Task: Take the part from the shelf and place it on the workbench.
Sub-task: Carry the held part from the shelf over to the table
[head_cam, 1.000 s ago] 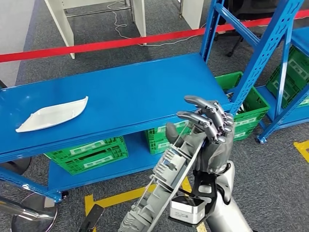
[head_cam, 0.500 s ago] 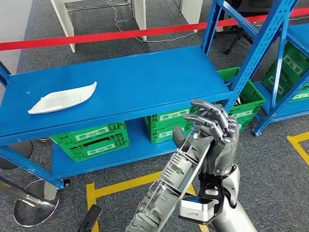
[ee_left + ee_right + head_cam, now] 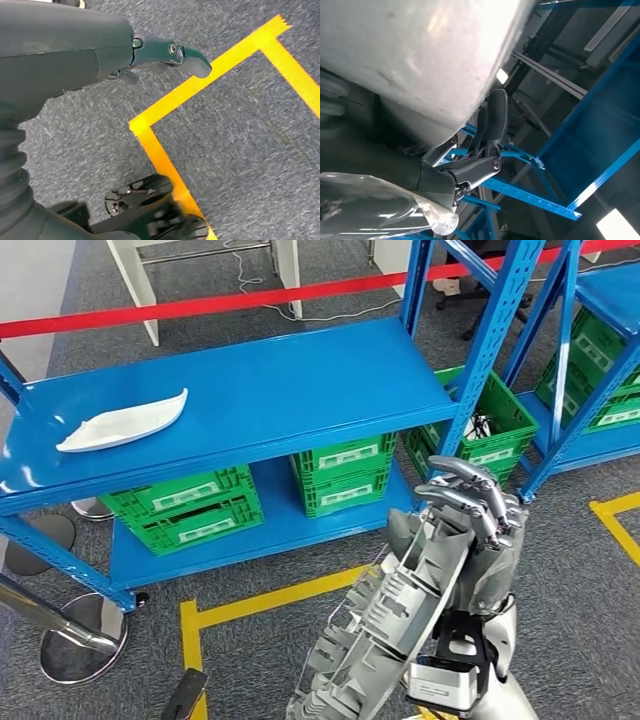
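A long grey ribbed part (image 3: 381, 625) is gripped by the right robot hand (image 3: 472, 540) low in the head view, in front of the blue shelf (image 3: 241, 405). The fingers (image 3: 460, 490) are curled over the part's upper end, and the thumb is pressed against its near side. The part is tilted, its free end slanting down and away from the shelf toward the robot's body. It is held well apart from the shelf, over the grey carpet (image 3: 573, 580). In the right wrist view the part (image 3: 414, 55) is seen as a pale, blurred surface close to the camera, with dark fingers (image 3: 490, 130) bent round its edge and a clear plastic wrap (image 3: 376, 210) beside them.

The left robot hand (image 3: 113, 55) is seen in the left wrist view over the carpet, above a corner of yellow floor tape (image 3: 166, 125). One dark finger (image 3: 177, 52) is stretched out straight and nothing is seen in its grasp; whether the other fingers are spread or curled cannot be told.

On the shelf's top board a white curved piece (image 3: 124, 422) is laid near the left end. Under that board, green crates (image 3: 189, 510) are lined up on the lower board. A red tape (image 3: 196, 308) is stretched behind the shelf. Further crates (image 3: 483, 425) are set to the right of the shelf, past its upright.
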`<state>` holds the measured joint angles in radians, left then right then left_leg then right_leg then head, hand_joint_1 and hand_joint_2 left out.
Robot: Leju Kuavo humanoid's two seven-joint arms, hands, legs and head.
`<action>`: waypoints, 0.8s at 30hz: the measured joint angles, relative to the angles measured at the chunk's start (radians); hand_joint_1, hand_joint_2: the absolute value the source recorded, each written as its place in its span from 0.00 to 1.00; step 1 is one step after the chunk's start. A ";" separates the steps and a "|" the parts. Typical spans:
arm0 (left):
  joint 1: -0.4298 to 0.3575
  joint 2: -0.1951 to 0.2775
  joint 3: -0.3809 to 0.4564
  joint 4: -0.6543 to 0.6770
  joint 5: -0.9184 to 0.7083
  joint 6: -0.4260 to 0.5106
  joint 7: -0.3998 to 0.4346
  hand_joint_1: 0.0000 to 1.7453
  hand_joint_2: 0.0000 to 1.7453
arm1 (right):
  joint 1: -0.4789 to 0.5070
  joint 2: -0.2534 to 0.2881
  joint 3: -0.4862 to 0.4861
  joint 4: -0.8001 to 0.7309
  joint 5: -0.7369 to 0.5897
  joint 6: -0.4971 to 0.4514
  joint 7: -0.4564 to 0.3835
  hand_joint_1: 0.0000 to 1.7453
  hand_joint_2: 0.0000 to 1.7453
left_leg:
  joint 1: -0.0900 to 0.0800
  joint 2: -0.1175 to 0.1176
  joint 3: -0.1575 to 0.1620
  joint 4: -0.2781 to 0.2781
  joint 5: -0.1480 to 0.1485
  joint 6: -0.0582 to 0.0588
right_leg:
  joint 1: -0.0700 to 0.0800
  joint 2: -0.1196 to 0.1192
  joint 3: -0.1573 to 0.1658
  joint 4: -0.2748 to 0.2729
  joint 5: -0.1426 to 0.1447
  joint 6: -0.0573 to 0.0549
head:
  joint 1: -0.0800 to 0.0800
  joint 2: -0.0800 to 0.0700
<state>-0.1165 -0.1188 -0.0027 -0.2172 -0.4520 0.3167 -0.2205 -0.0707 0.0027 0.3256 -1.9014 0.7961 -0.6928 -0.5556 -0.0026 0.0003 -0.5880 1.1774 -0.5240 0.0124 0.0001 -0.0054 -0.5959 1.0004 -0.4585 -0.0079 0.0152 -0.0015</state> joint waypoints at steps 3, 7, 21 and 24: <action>-0.001 0.003 0.006 0.000 0.000 0.003 -0.002 0.00 1.00 | 0.012 0.000 -0.017 -0.014 -0.017 0.000 -0.009 1.00 1.00 | -0.012 -0.002 0.111 -0.178 -0.004 0.024 | 0.003 -0.001 -0.017 0.002 0.023 0.011 | 0.001 0.000; 0.002 0.000 0.019 0.000 0.000 0.005 -0.004 0.00 1.00 | 0.028 -0.002 -0.034 -0.029 -0.043 0.000 -0.017 1.00 1.00 | -0.007 0.007 0.101 -0.213 0.017 0.032 | -0.001 0.003 -0.046 0.027 0.006 0.034 | 0.002 0.000; 0.000 -0.015 0.021 0.000 -0.036 0.012 0.007 0.00 1.00 | 0.069 -0.015 -0.077 -0.074 -0.084 -0.001 -0.031 1.00 1.00 | -0.011 0.111 -0.003 -0.160 0.066 0.004 | -0.013 -0.046 0.078 -0.007 -0.074 0.035 | 0.014 0.000; 0.001 -0.015 0.021 0.000 -0.036 0.012 0.008 0.00 1.00 | 0.072 -0.017 -0.079 -0.079 -0.083 -0.002 -0.031 1.00 1.00 | -0.001 0.041 -0.042 -0.045 -0.025 -0.013 | -0.015 -0.013 0.069 -0.007 -0.057 0.012 | 0.011 0.000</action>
<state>-0.1151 -0.1337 0.0187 -0.2173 -0.4879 0.3286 -0.2129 0.0013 -0.0143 0.2465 -1.9800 0.7128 -0.6946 -0.5870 -0.0031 0.0417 -0.6301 1.1323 -0.5487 -0.0010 -0.0148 -0.0184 -0.5267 0.9934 -0.5152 0.0043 0.0264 -0.0015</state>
